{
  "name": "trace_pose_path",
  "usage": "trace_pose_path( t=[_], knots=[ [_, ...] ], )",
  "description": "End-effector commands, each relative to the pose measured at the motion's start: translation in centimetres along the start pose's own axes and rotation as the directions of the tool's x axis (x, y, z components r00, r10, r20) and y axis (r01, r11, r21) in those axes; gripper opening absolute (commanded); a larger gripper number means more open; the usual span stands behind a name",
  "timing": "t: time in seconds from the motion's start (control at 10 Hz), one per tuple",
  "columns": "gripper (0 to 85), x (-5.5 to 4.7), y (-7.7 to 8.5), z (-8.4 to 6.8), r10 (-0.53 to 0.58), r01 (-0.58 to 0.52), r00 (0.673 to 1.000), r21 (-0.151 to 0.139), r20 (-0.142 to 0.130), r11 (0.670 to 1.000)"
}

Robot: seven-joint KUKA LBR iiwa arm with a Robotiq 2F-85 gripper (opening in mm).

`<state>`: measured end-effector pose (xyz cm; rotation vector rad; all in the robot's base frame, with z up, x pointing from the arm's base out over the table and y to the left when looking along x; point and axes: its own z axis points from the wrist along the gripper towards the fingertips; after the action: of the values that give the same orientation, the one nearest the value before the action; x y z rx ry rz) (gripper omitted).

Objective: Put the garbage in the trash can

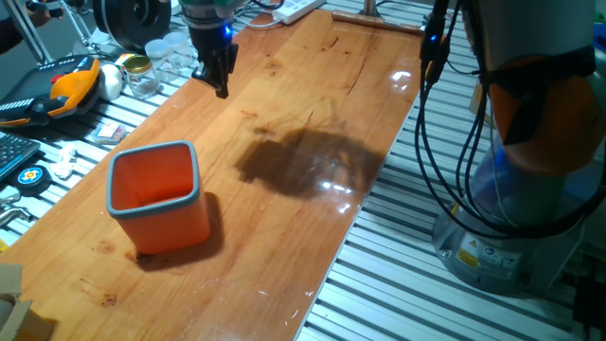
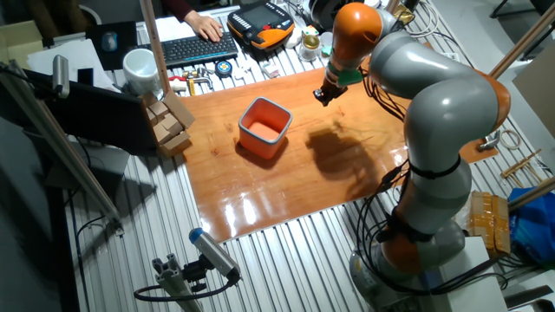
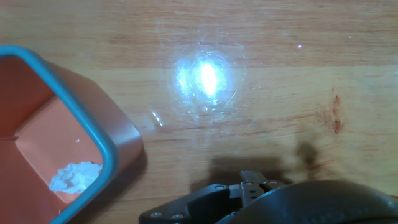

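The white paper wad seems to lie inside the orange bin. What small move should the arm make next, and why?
Probably only a small retreat upward, away from the table. The hand view shows the garbage lying on the floor of the trash can, so nothing seems left to carry. The claw hangs beside the bin, not over it; it is shut and empty.

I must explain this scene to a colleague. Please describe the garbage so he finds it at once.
On the wooden table stands one orange trash can with a grey rim. The garbage lies on its floor: a small crumpled white wad, the only thing inside.
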<state>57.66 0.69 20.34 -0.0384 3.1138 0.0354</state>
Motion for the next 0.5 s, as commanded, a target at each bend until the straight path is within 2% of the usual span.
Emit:
trace_pose_path(
  t=[0.0,0.3,0.4],
  knots=[
    [0.0,-0.03,-0.04,-0.02,-0.002,0.002,1.0,0.0,0.001,1.0],
    [0.0,-0.26,0.02,0.45,-0.005,0.005,1.0,-0.002,-0.001,1.0],
    [0.0,-0.34,-0.01,0.33,-0.01,0.01,1.0,0.014,0.007,1.0]
  ],
)
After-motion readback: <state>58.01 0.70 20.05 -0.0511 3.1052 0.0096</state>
